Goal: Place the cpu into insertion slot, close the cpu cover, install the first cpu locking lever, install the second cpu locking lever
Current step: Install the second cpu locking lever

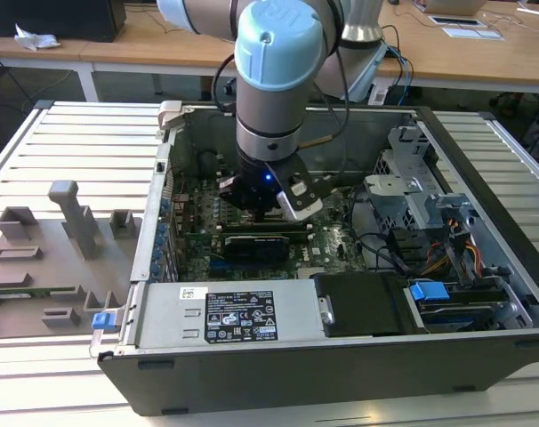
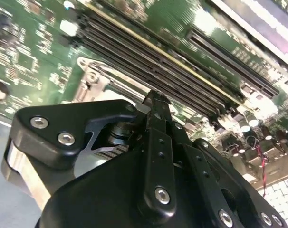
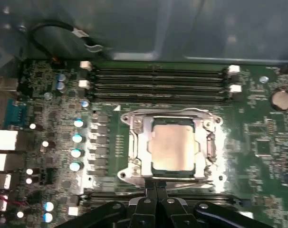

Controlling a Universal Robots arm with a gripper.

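Note:
In the first wrist view the cpu [image 3: 172,147] lies flat in the insertion slot [image 3: 215,121], its pale metal face showing through the window of the cpu cover [image 3: 137,142]. The cover lies flat over the chip's edges. A thin metal lever [image 3: 201,180] runs along the socket edge closest to my gripper [image 3: 156,185]. The black fingers are pressed together at that edge with nothing seen between them. In the second wrist view the gripper [image 2: 156,99] points at the socket's silvery corner [image 2: 91,80]. The exterior view has the gripper [image 1: 263,212] low inside the open computer case.
Long black memory slots [image 3: 158,83] run just beyond the socket. A metal case wall [image 3: 182,28] rises behind them. The power supply [image 1: 225,316] and a black drive bay [image 1: 363,302] close the case's front. Cables [image 1: 403,253] lie to the exterior view's right. A grey fixture [image 1: 65,222] stands outside.

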